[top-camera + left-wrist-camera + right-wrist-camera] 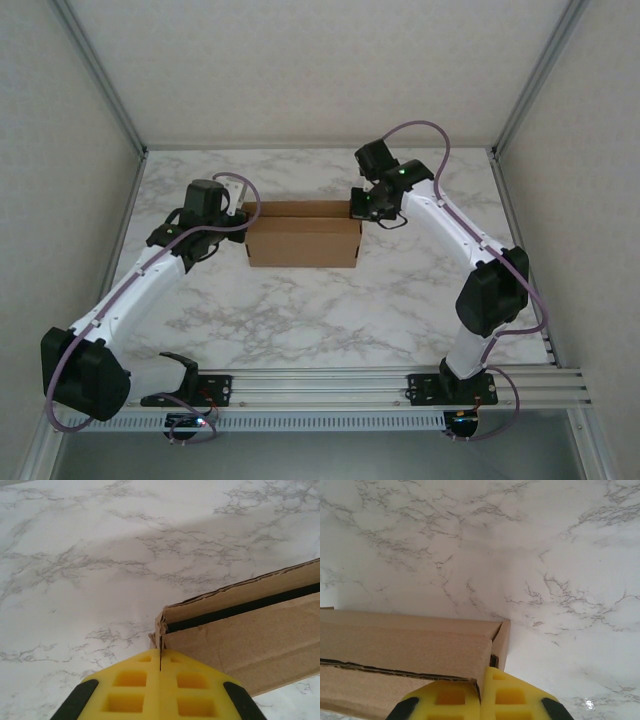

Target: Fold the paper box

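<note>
In the middle of the marble table [300, 320], top view: the paper box [303, 240] lies with its long axis left-to-right. The left gripper [241, 212] is at its left end and the right gripper [360, 207] at its far right corner, both arms bent inward. Left wrist: jaws squeezed together, tips touching the box corner, box running off right. Right wrist: same deal, box stretching left.

The box [303, 235] is plain brown cardboard, folded into a compact rectangular shape with upright sides. It lies level on the marble desk [300, 320], about midway across and toward the far side, with its long side running left to right. A dark slit shows along one long top edge, and the cut edges look ragged at the corners.
</note>
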Controlling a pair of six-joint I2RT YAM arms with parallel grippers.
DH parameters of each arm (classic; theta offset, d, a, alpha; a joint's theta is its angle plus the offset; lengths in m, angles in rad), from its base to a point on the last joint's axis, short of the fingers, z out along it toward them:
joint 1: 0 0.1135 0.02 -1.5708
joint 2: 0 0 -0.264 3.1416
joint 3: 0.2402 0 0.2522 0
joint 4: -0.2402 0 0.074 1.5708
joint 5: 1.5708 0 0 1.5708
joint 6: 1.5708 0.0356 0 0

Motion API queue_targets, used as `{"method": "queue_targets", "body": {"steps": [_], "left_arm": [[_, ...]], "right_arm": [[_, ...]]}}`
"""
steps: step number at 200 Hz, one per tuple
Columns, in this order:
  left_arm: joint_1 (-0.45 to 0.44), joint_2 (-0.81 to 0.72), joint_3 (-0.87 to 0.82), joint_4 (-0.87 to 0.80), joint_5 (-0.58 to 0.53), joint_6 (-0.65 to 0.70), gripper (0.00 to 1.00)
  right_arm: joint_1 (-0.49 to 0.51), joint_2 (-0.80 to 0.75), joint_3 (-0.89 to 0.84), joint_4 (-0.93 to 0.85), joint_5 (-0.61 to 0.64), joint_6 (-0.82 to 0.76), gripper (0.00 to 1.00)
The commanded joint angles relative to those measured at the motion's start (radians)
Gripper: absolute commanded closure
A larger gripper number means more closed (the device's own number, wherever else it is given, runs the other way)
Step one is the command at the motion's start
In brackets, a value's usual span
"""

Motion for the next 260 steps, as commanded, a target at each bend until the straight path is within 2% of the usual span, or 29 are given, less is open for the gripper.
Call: {"method": "queue_targets", "body": {"steps": [1, 46, 78, 121, 193, 260], "left_arm": [[-0.004, -0.030, -0.024, 0.031, -0.038, 0.005, 1.00], [-0.004, -0.091, -0.105, 0.080, -0.080, 0.043, 1.00], [-0.003, -0.122, -0.153, 0.126, -0.037, -0.022, 1.00], [-0.004, -0.121, -0.118, 0.134, -0.015, -0.130, 1.00], [-0.004, -0.096, -0.163, 0.139, 0.003, -0.199, 1.00], [-0.004, -0.090, -0.137, 0.114, -0.001, -0.234, 1.00]], "right_arm": [[0.018, -0.010, -0.027, 0.011, 0.040, 0.032, 0.99], [0.042, -0.042, -0.081, 0.047, 0.093, 0.001, 1.00], [0.046, -0.047, -0.095, 0.053, 0.101, -0.002, 1.00], [0.057, -0.040, -0.097, 0.055, 0.108, -0.004, 1.00], [0.066, -0.036, -0.091, 0.041, 0.135, -0.014, 1.00], [0.074, -0.030, -0.081, 0.030, 0.146, -0.014, 1.00]]}}
